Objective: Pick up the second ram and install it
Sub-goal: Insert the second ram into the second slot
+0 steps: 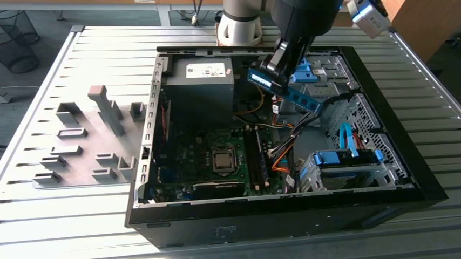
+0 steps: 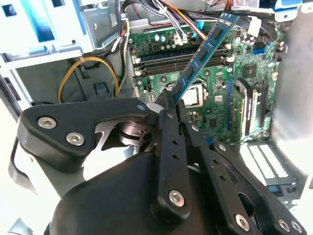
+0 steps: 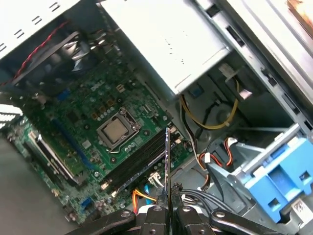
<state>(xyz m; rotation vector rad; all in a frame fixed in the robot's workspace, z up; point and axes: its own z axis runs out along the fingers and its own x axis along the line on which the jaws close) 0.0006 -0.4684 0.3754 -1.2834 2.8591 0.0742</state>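
Observation:
My gripper (image 1: 277,71) hangs over the back of the open computer case (image 1: 403,178), shut near the middle of the second ram (image 1: 292,93), a long thin stick held tilted in the air. In the second wrist view the second ram (image 2: 203,51) slants away from the fingertips (image 2: 169,113) above the motherboard. In the first wrist view the second ram (image 3: 167,161) appears edge-on, rising from my gripper (image 3: 167,208) over the black memory slots (image 3: 137,164). The memory slots (image 1: 256,156) lie beside the square CPU socket (image 1: 223,160), well below the stick.
A grey power supply (image 1: 198,78) sits at the back of the case. Blue drive cages (image 1: 346,159) and orange and yellow cables (image 1: 282,156) crowd the exterior view's right side. Grey fixture blocks (image 1: 108,116) stand on the slatted table at the exterior view's left.

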